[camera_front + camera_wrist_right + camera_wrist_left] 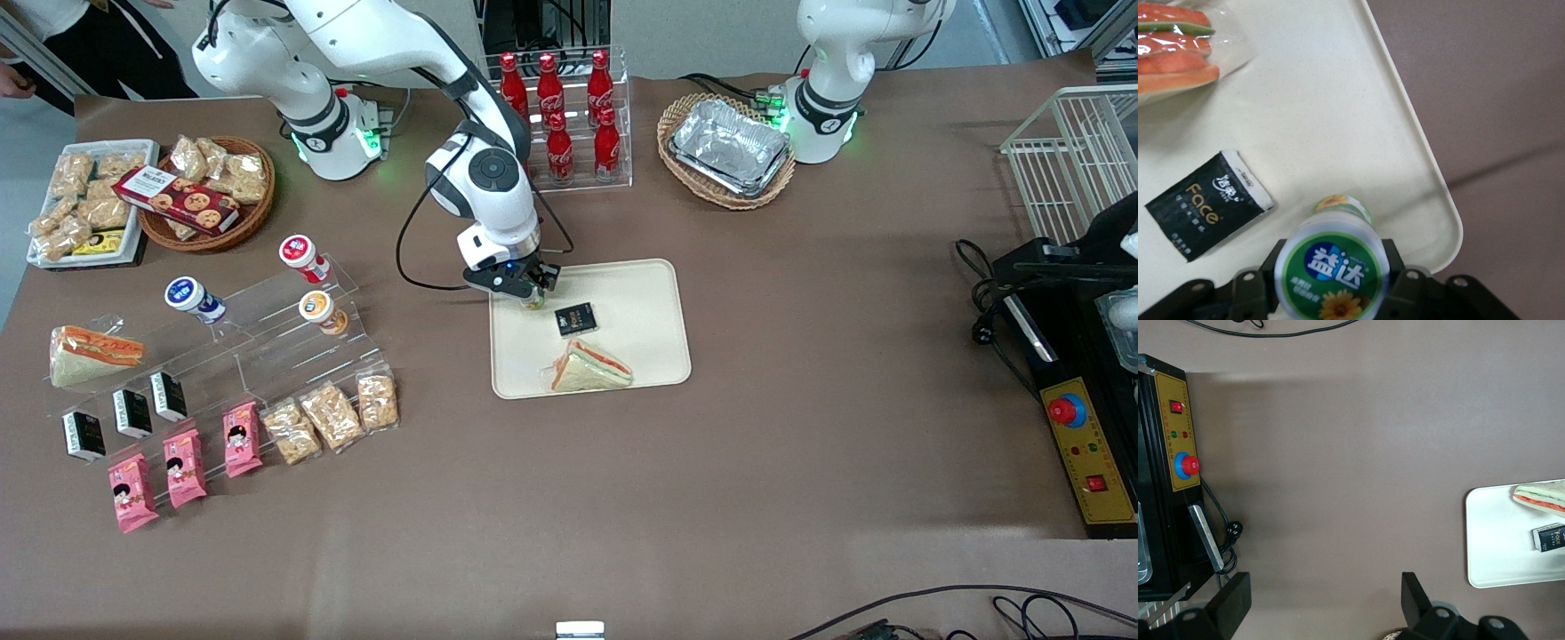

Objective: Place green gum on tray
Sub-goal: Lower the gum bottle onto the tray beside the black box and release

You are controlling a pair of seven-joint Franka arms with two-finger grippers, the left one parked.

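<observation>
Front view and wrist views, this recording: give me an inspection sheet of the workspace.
Surface: brown table.
Job's things: green gum held over the tray, near a corner.
Clutter: sandwich and black packet on the tray; orange-lidded jar and red-lidded jar on an acrylic stand; cola bottles.
Grippers: gripper shut on the gum.
Cables: black cable looping from the arm.
Surroundings: control box; wire basket.
</observation>
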